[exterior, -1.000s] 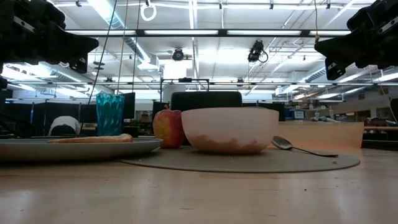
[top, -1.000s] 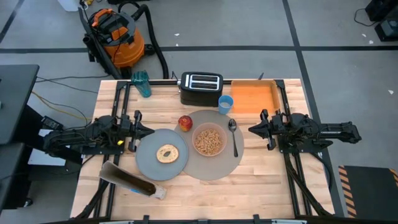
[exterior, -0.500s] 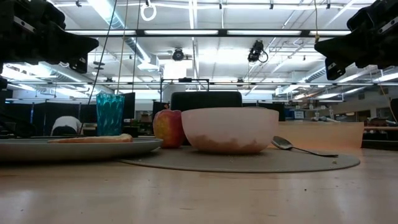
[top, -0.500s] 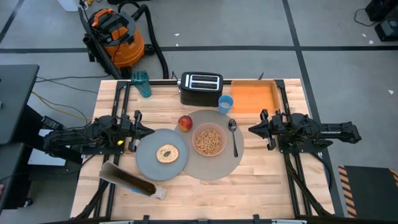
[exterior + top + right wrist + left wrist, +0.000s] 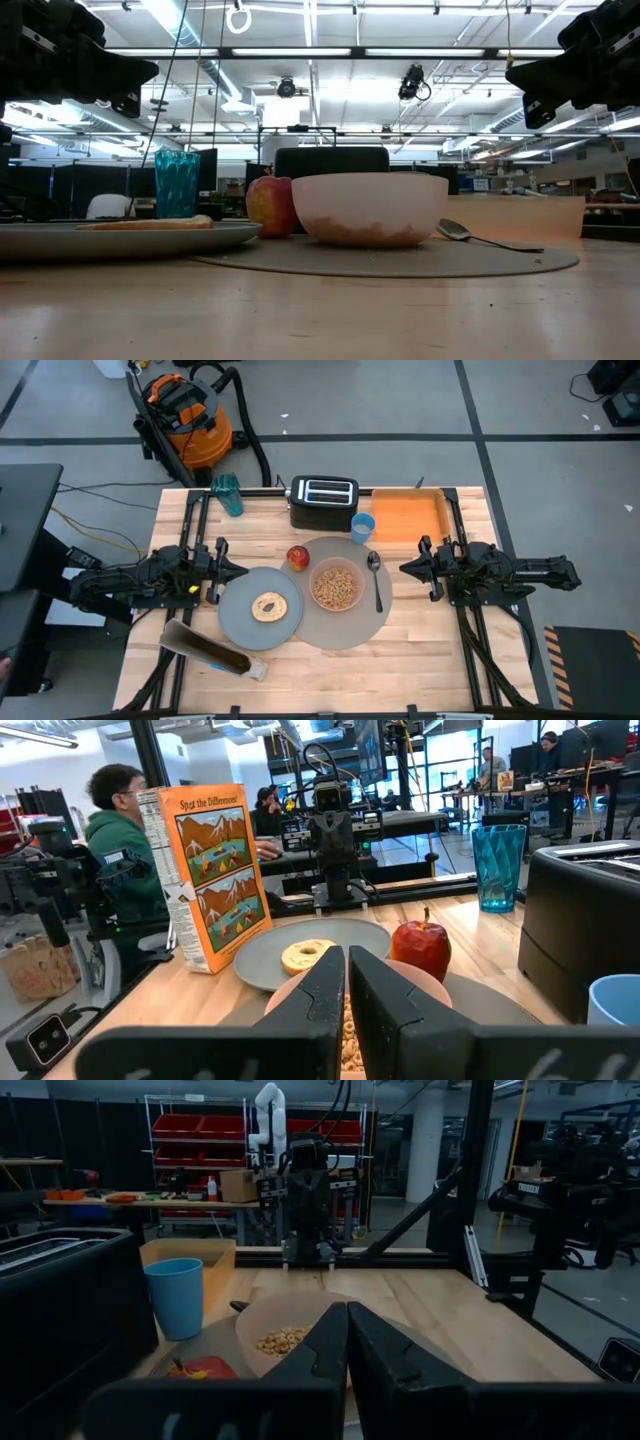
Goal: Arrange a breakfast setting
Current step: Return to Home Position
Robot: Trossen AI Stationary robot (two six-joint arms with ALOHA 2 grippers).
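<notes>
A large grey round mat (image 5: 352, 622) lies mid-table. On it rest a translucent pink bowl (image 5: 336, 586) of cereal and a metal spoon (image 5: 376, 580). A red apple (image 5: 298, 558) sits at the mat's far left rim. The grey-blue plate (image 5: 245, 622) overlaps the mat's left side and carries the bagel (image 5: 270, 606). A small blue cup (image 5: 363, 527) stands just beyond the mat. My left gripper (image 5: 238, 570) hovers shut at the table's left, pointing level toward the plate. My right gripper (image 5: 405, 568) hovers shut at the right, pointing level toward the spoon. Both are empty (image 5: 347, 1325) (image 5: 346, 970).
A black toaster (image 5: 323, 502) and an orange tray (image 5: 408, 517) stand along the far edge, with a teal glass (image 5: 227, 495) at the far left. An orange cereal box (image 5: 208, 650) stands near the front left. People sit in the room beyond the table (image 5: 120, 830).
</notes>
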